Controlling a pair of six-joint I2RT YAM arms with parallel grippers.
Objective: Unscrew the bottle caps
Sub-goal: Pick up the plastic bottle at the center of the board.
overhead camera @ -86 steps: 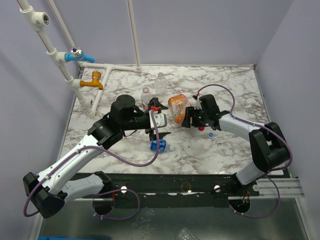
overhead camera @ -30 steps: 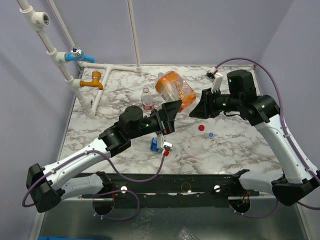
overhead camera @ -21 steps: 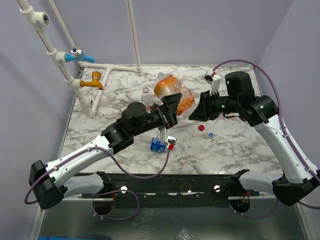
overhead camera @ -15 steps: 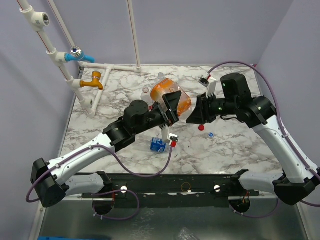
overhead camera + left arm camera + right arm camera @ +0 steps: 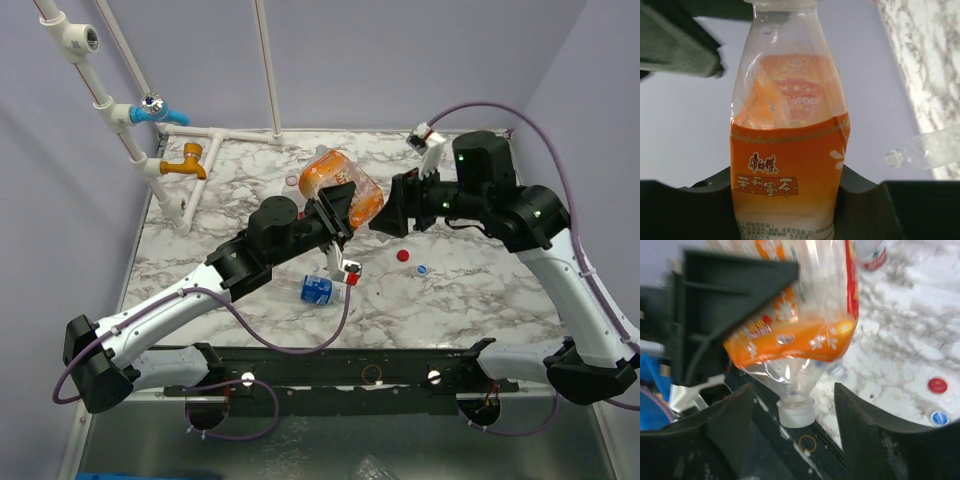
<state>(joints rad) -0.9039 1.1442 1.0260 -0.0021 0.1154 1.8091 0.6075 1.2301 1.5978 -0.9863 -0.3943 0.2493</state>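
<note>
We show the left hand (image 5: 342, 208) gripping the orange bottle (image 5: 787, 165), the right hand (image 5: 388, 214) parted around its white cap (image 5: 796, 416), probably to pinch and twist next.

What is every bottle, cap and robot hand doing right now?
orange bottle: up in the air, tilted, cap on.
white cap: on the orange bottle's neck, untouched.
left hand: shut on the orange bottle.
right hand: open, fingers either side of the white cap.
red cap: off, on the table.
blue-and-white cap: off, on the table.
blue-labelled bottle: lying on its side.
</note>
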